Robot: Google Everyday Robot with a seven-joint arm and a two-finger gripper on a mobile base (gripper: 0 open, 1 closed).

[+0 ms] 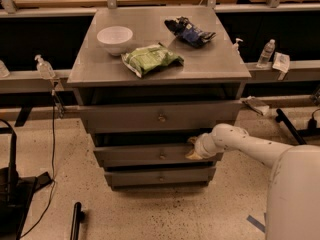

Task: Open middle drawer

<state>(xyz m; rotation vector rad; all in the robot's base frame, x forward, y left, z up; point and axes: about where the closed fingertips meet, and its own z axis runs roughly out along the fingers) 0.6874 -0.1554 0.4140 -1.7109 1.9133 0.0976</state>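
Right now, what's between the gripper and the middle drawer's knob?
Nothing. In the camera view, only bare grey front separates the gripper, at the right of the middle drawer, from the knob.
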